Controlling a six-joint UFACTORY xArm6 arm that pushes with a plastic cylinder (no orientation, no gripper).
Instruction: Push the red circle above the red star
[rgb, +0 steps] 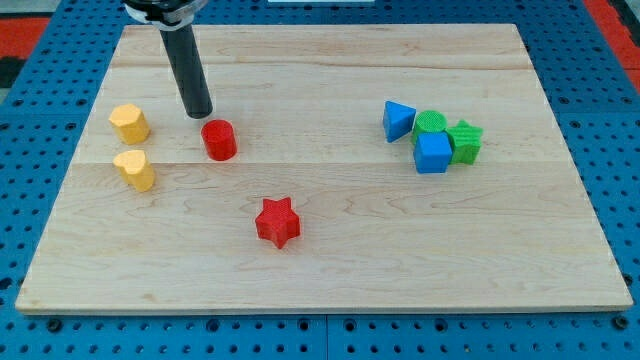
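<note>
The red circle (219, 139) sits on the wooden board left of centre. The red star (278, 222) lies below it and a little to the view's right. My tip (199, 113) rests on the board just up and left of the red circle, very close to it; whether they touch cannot be told. The dark rod rises from the tip to the view's top edge.
A yellow hexagon (130, 123) and a yellow heart (135, 170) sit at the board's left. At the right, a blue triangle (398, 120), green circle (431, 123), blue cube (433, 153) and green star (465, 141) are clustered. The board (330, 270) lies on a blue pegboard.
</note>
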